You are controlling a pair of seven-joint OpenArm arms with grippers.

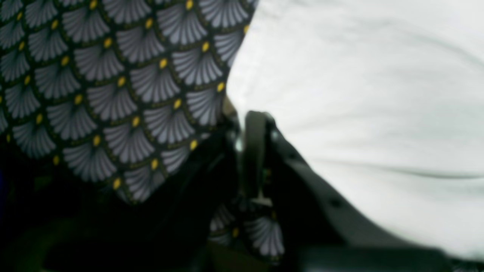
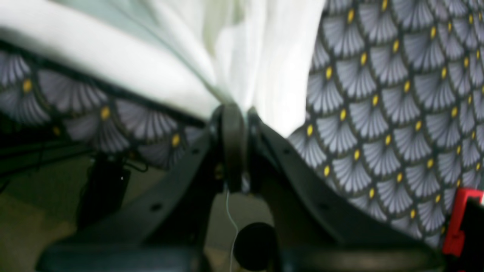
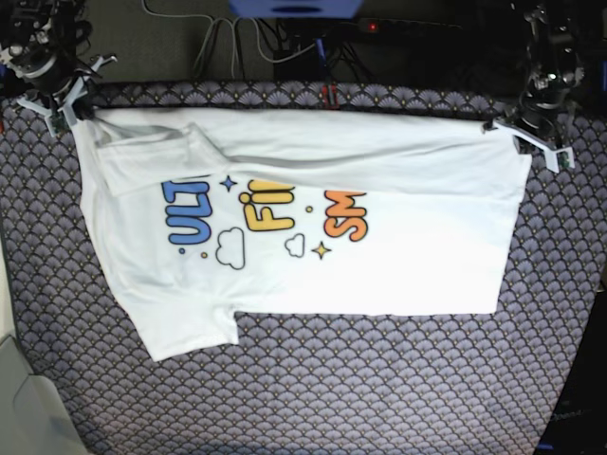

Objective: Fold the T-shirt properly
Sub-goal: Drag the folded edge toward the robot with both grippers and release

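- A tablecloth [image 3: 379, 379] with a dark fan-scale pattern (grey fans, a yellow dot on each) covers the whole work surface; behind its far edge lie cables and a blue box in shadow.
- The T-shirt [image 3: 313, 246] lies spread across the cloth, print side up, with a layer folded down from the far edge over the top of the blue, yellow and orange lettering, so only the first letters of the words show.
- Only the base view shows the whole garment: one sleeve juts toward the near left, and the far edge runs nearly straight between the two arms.
- The right gripper [image 3: 68, 112] is at the shirt's far-left corner; its wrist view shows what the overhead one cannot, the jaws pressed together on a bunched fold of white fabric [image 2: 261, 75] that rises from them.
- The left gripper [image 3: 524, 133] sits at the far-right corner. In the left wrist view [image 1: 255, 124] its jaws are closed at the edge of the white cloth [image 1: 359, 94], pinching it (the exact contact is blurred).
- Both wrist views are soft and close, so the print is out of their sight.
- A red object [image 2: 459, 219] is cut off at the right wrist view's edge; what it is cannot be told.
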